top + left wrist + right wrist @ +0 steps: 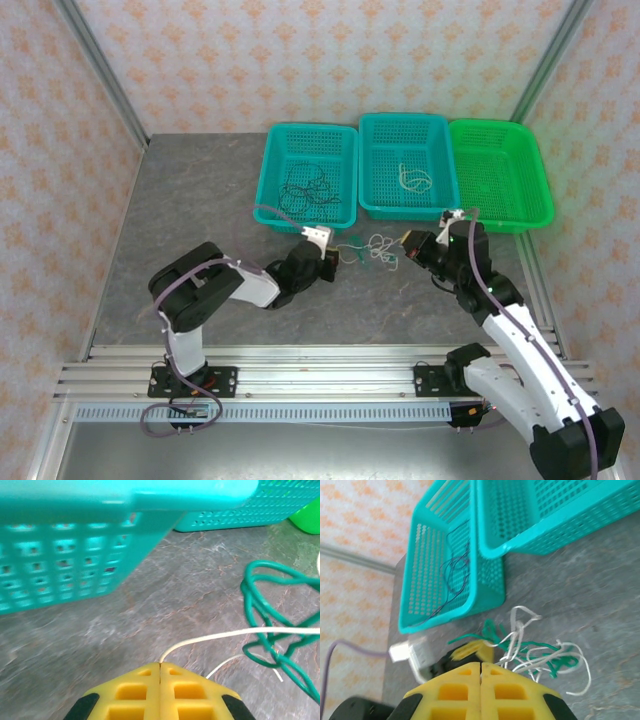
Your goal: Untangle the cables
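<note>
End effector (pixel 160 666), left, closed on cable (pixel 235 633)

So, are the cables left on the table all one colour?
No, a green cable loops across a whitish cable on the table.

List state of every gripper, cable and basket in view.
left gripper: shut on white cable
right gripper: shut beside cable clump, grip unclear
cable clump: white and green, tangled, on table
left teal basket: upright, dark cable inside
middle teal basket: upright, whitish cable inside
green basket: upright
</note>
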Tool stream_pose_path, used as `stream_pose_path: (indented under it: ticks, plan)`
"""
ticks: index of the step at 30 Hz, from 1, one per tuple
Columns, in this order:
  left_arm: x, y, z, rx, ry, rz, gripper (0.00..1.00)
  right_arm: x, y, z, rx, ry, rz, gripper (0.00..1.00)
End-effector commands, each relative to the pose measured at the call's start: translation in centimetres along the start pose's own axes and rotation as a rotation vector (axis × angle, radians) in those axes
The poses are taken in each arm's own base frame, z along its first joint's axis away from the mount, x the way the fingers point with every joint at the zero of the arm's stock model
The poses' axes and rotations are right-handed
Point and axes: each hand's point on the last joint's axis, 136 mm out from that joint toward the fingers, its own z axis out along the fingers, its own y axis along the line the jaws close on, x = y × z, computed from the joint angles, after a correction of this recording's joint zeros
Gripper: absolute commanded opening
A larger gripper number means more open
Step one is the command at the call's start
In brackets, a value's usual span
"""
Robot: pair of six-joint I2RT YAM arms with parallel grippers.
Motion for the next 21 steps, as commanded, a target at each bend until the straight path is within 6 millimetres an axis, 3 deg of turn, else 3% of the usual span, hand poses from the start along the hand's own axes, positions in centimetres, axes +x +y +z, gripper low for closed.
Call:
stream_pose_path:
  ticks: [1, 8, 15, 17, 21]
  plan:
    - [-0.6, 1.3, -2.0, -0.050, -0.036, -0.031, 0.00, -1.8, -2.8, -1.0, 0.149, -0.106, 0.027, 0.00]
    - [-0.2, 6.4, -8.2, -0.247, -0.048, -0.057, 0.00, -3.9, -9.5, -3.9, 0.486, -0.284, 0.091, 0.00]
    - [-0.1, 13.2, -14.2, -0.557, 0.003, -0.066, 0.00, -4.6, -13.9, -5.3, 0.609, -0.372, 0.229, 0.00]
    - [-0.3, 13.1, -14.7, -0.501, -0.012, -0.081, 0.00, -4.5, -12.9, -3.8, 0.495, -0.326, 0.228, 0.00]
    - [-1.9, 7.9, -14.3, -0.182, -0.052, -0.065, 0.00, -3.0, -6.2, 0.4, 0.074, -0.139, 0.160, 0.00]
